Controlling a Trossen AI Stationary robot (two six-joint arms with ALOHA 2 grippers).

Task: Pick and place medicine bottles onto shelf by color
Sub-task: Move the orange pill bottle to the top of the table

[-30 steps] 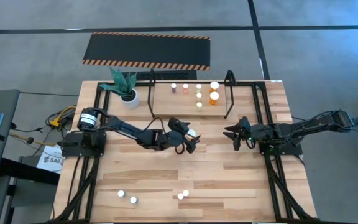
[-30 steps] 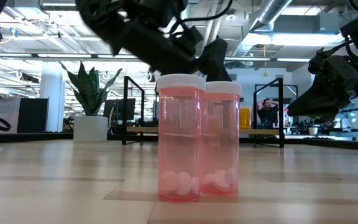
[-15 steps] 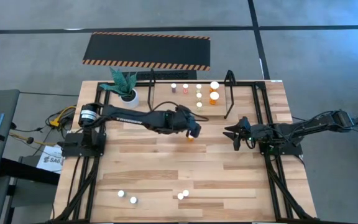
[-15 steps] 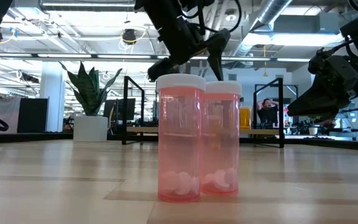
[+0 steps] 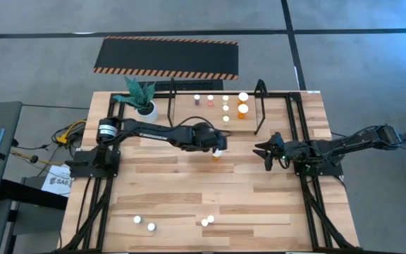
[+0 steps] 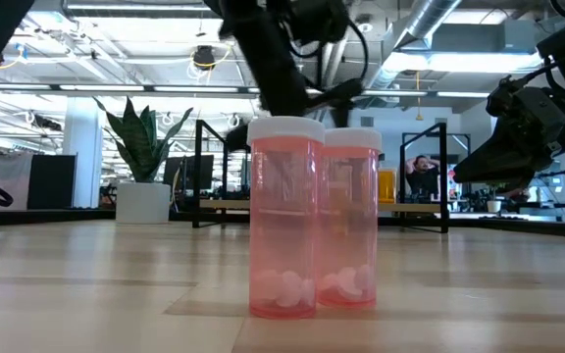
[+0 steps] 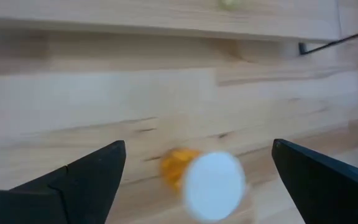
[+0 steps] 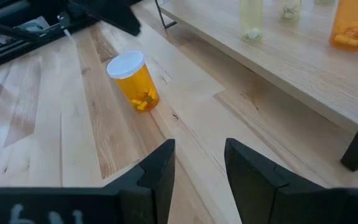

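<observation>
From above, my left arm is now stretching straighter across the table (image 5: 154,190) than a second ago, my left fingers (image 5: 219,147) spreading apart just over a small orange bottle (image 5: 216,155) that is standing free near the shelf (image 5: 262,106). My right fingers (image 5: 265,152) are waiting unchanged, partly open, gripping nothing.

At table height, two pink bottles (image 6: 284,218) of clear smooth plastic are blocking my left arm's tip.

My left wrist is seeing the orange bottle's (image 7: 178,167) round white cap between my wide fingers (image 7: 86,177), blurred.

My right wrist is showing that bottle (image 8: 134,81) tilting, with the wooden shelf board (image 8: 291,59) cut off.
</observation>
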